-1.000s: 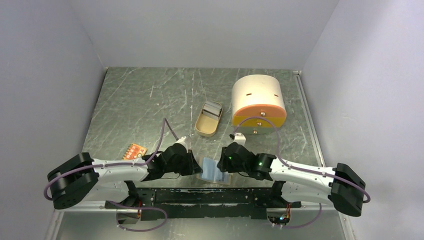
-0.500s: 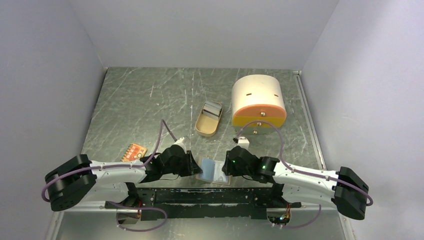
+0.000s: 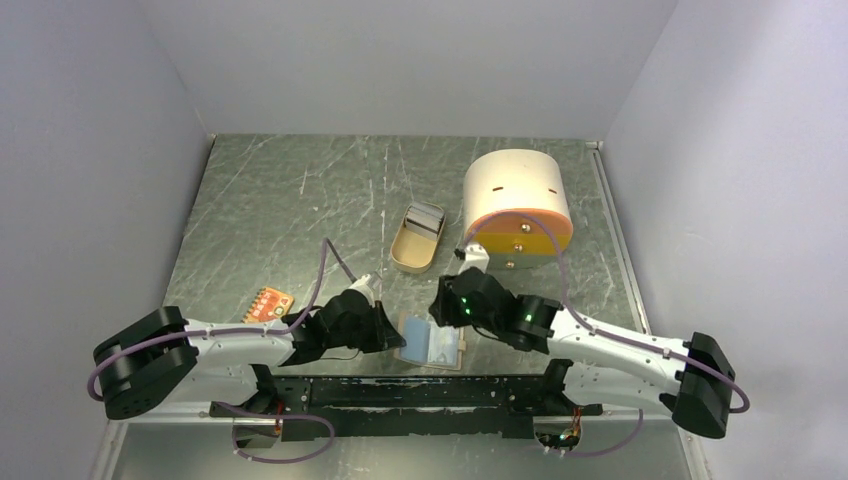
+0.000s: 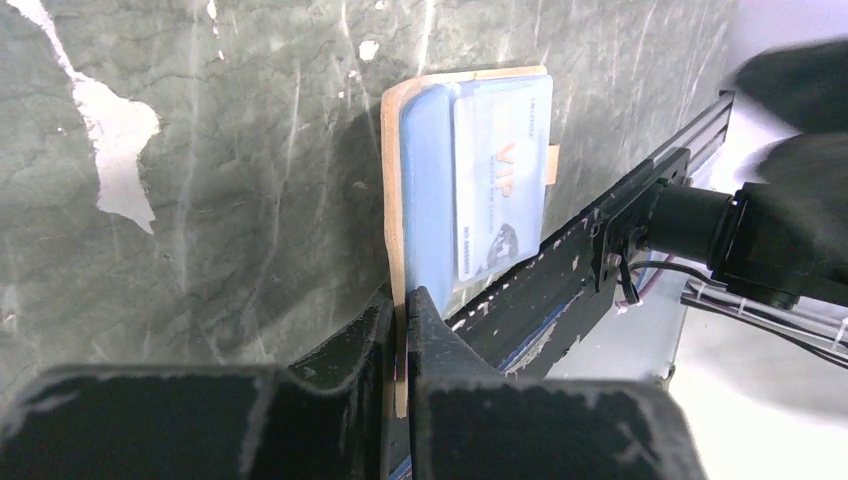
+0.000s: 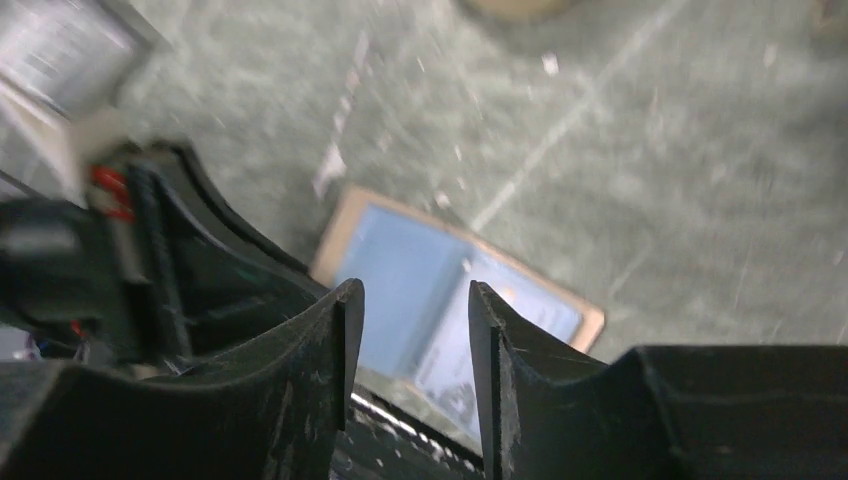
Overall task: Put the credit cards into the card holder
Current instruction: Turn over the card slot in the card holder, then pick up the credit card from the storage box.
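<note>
The beige-tan card holder [image 3: 432, 342] lies open near the table's front edge, its inside blue. A light blue card [image 4: 500, 180] lies on its right half, seen in the left wrist view beside the tan rim [image 4: 391, 200]. My left gripper [image 3: 390, 334] is shut on the holder's left edge [image 4: 402, 300]. My right gripper [image 3: 441, 306] is open and empty, apart from the holder on its far side; its jaws [image 5: 410, 300] frame the holder [image 5: 400, 255]. A whitish-grey card [image 3: 427, 214] rests in the oval tin.
An oval tan tin tray [image 3: 412, 250] stands mid-table. A large cream rounded box with an orange front [image 3: 516, 198] stands to its right. An orange-red dotted piece [image 3: 272, 302] lies at the left. A black rail [image 3: 420, 388] runs along the near edge.
My right gripper has risen over the holder's right half, and moved slightly toward the far side. The holder, the card and my left gripper have stayed put.
</note>
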Robot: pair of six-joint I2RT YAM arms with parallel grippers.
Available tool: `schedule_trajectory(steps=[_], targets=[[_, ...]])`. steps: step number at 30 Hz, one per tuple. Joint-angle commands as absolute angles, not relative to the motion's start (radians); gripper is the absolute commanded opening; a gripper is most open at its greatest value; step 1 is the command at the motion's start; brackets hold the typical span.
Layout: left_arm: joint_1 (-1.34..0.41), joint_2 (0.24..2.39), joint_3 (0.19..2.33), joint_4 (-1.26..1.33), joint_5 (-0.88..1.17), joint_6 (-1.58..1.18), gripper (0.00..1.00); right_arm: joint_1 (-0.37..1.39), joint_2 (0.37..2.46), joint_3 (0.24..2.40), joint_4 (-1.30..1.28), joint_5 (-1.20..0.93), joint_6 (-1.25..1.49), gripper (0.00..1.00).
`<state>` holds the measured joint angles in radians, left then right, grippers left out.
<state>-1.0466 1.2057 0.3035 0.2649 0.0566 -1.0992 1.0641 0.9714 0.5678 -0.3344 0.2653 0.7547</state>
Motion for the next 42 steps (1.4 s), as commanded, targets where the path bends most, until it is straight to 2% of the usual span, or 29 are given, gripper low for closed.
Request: schedule_trajectory(steps=[1, 6, 11, 17, 25, 37, 42], targets=[[-1.054, 1.179, 0.304, 0.225, 0.032, -1.112, 0.09, 1.024, 1.051, 0.737, -0.356, 0.372, 0.565, 0.48], [-1.054, 1.109, 0.269, 0.177, 0.002, -1.125, 0.10, 0.931, 1.195, 0.907, -0.352, 0.392, 0.330, 0.53], [-1.052, 1.051, 0.234, 0.167, -0.017, -1.136, 0.13, 0.902, 1.353, 1.056, -0.262, 0.466, 0.072, 0.63], [-1.052, 1.021, 0.231, 0.118, -0.025, -1.133, 0.13, 0.876, 1.567, 1.190, -0.203, 0.498, -0.139, 0.68], [-1.052, 0.993, 0.224, 0.112, -0.029, -1.114, 0.16, 0.815, 1.792, 1.302, -0.190, 0.500, -0.278, 0.71], [-1.052, 0.987, 0.234, 0.097, -0.039, -1.104, 0.17, 0.790, 1.953, 1.358, -0.133, 0.526, -0.410, 0.73], [-1.052, 0.989, 0.241, 0.088, -0.046, -1.106, 0.17, 0.789, 2.033, 1.368, -0.092, 0.619, -0.464, 0.75]])
